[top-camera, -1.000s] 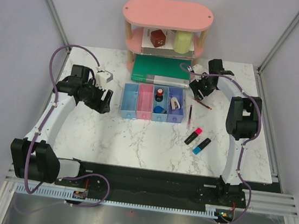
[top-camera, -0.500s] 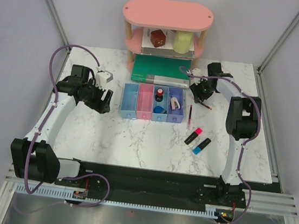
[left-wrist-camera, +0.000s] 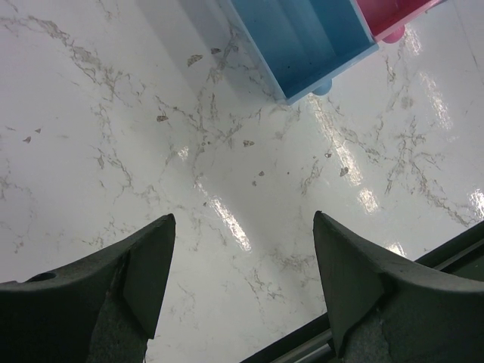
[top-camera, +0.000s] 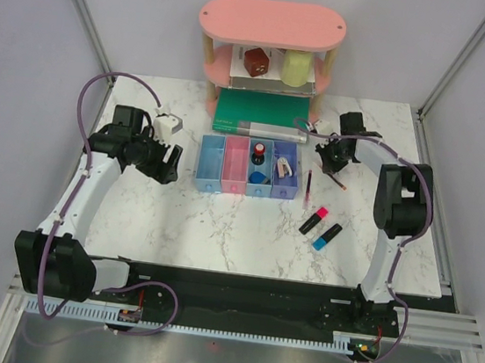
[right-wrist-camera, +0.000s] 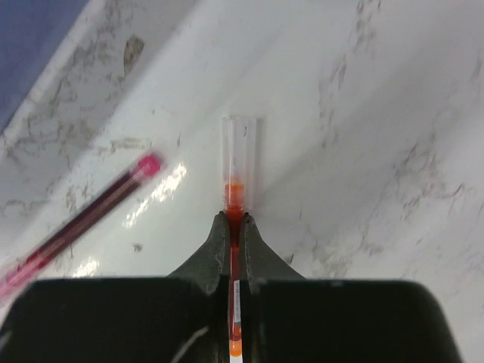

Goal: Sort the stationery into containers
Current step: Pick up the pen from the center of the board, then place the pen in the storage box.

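Another pen on marble beside right pincer (right-wrist-camera: 234,221), tight on clear-capped pen (right-wrist-camera: 240,155)

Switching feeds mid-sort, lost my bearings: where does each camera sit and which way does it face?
Top external: above and behind the robot, looking down on the table; left arm and right arm show.
Left wrist: looks down at marble and the light blue bin; left claw open.
Right wrist: looks down at marble; right claw shut on a red pen.
Shared: top and left wrist show that bin.
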